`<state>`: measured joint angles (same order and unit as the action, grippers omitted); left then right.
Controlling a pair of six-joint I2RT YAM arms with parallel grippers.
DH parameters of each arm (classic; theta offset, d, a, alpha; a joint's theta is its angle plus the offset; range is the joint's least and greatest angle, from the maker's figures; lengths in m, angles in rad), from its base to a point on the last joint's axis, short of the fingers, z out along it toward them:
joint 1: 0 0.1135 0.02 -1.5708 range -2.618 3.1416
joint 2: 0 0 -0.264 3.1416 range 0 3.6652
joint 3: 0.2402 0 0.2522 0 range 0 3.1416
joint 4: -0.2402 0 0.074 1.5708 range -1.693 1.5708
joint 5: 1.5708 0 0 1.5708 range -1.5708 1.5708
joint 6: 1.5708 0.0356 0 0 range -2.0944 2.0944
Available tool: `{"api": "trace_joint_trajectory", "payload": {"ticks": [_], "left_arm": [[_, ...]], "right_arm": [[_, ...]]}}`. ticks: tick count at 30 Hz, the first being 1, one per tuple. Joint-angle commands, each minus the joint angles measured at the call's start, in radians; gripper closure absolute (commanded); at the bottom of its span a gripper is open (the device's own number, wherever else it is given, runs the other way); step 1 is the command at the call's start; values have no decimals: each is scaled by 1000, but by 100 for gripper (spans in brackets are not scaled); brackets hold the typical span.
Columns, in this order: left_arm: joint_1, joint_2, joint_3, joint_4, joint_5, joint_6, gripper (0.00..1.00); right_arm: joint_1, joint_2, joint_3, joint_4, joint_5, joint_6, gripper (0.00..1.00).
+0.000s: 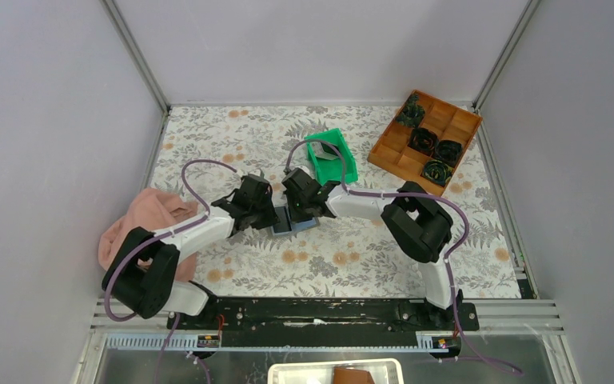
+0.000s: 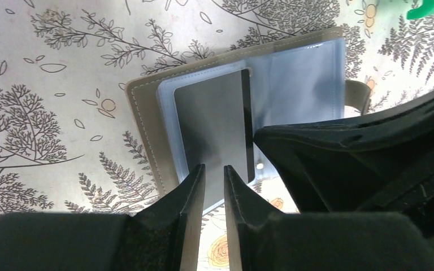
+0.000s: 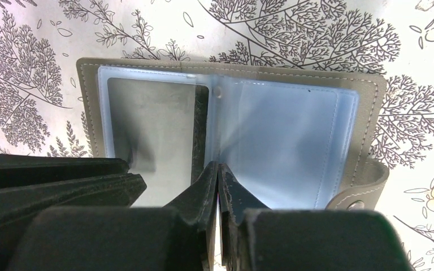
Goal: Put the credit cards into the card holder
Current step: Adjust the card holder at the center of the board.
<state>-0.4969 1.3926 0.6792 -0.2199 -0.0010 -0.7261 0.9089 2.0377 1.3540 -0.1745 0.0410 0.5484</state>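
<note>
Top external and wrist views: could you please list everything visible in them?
card holder: one, grey with clear blue sleeves, lying open at the centre.
credit card: one, dark grey, inside a holder sleeve.
bin: one, green, behind the holder; small grey item inside, unidentifiable.
compartment tray: one, brown, far right corner; four dark items inside.
cloth: one, pink, left edge.
white tray: one, near edge, brown object inside.
table: one, floral covering.
left gripper: one, black, jaws narrowly apart over the card.
right gripper: one, black, shut, seemingly pinching a clear sleeve.
</note>
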Motion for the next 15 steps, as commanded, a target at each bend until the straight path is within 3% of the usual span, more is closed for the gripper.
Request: {"api": "trace_joint_trajectory", "payload": {"ticks": [1,15], "left_arm": [[-3,16,-11,-23,-54,-1,75],[-3,54,-28,-43,-88,-9,76]], "right_arm": [[17,-39,-11,-66,33,-7,92],[-9,-97,-1,-112,86,-45,92]]}}
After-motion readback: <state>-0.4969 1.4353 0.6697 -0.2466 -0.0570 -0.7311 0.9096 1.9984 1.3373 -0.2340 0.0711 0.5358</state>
